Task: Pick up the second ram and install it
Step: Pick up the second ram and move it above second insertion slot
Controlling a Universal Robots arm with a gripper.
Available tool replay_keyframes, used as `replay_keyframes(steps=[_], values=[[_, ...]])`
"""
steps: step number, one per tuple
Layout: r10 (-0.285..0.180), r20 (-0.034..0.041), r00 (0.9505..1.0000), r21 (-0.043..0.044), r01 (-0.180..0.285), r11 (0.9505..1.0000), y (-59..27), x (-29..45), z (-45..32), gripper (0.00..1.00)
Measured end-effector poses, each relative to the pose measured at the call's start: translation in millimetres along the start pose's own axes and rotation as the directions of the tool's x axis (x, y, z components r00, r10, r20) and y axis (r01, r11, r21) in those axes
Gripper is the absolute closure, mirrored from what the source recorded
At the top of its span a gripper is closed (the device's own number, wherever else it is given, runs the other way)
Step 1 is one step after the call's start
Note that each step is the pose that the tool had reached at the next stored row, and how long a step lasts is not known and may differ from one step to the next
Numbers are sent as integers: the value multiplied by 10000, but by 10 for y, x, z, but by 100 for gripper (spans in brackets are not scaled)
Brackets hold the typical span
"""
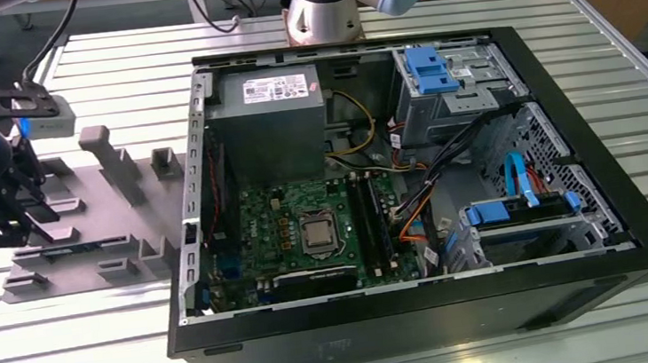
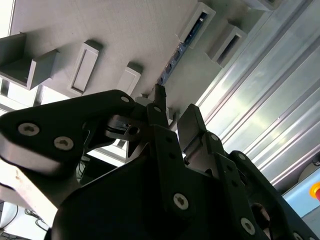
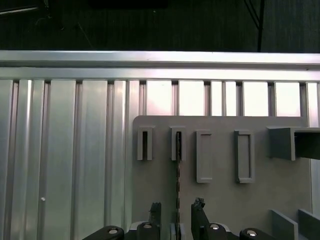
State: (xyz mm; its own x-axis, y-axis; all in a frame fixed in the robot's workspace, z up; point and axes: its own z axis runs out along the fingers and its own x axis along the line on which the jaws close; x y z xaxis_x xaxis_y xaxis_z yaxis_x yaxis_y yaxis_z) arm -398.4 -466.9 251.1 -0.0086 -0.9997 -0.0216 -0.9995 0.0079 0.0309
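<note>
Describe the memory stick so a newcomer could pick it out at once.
On the ribbed metal table lies a flat grey holder plate with a row of small slot blocks. The thin dark memory stick stands on edge from one block, between the fingers of the open black gripper. The neighbouring blocks are empty.

Gripper astride a memory stick on a gray holder plate.

The memory stick (image 3: 177, 175) stands on edge and reads as a thin dark line, with one end in a short slot (image 3: 182, 145) of the gray plate (image 3: 225, 200). The gripper (image 3: 177, 210) has its two dark fingers (image 3: 198, 209) spread, one on each side of the stick, with a gap on both sides. Another short slot (image 3: 145, 145) and two longer pockets (image 3: 203, 156) stand in the same row. The plate lies on a ribbed metal table (image 3: 75, 150).
</note>
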Motion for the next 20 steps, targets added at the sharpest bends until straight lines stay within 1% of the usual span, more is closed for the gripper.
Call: replay_keyframes(steps=[2, 10, 16, 20], values=[[0, 0, 10000, 0, 0, 10000, -2, 0, 21, 63], [0, -1, 10000, -1, 0, 10000, -6, 4, 160, 63], [-1, 0, 10000, 15, 1, 10000, -10, 6, 264, 63], [-1, 1, 10000, 33, 1, 10000, -11, 7, 310, 63]])
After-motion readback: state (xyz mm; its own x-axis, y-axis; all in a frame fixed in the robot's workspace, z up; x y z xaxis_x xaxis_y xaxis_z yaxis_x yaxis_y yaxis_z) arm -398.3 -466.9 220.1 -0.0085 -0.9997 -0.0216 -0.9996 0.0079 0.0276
